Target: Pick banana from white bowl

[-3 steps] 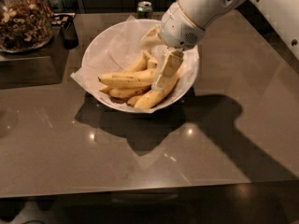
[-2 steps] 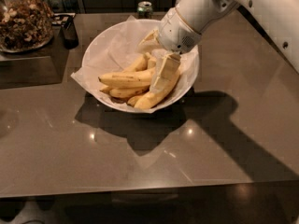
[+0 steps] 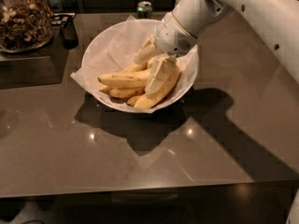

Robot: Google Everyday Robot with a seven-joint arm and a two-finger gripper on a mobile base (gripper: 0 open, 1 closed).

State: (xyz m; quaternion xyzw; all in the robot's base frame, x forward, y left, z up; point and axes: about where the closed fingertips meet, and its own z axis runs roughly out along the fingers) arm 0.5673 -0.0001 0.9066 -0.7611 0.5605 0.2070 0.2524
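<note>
Nearest me runs the dark glossy countertop, which carries the shadow of my arm. On it sits the white bowl, its crinkled paper liner jutting over the left rim. The freckled banana lies crosswise in the bowl on top of shorter bananas, and a smoother long banana curves along the right wall. My gripper is down inside the bowl with its fingers spread apart, gripping nothing. One finger rests over the smoother long banana; the other sits just above the freckled banana's right end. Beyond the bowl stands a drink can, and at far left a glass jar of nuts.
</note>
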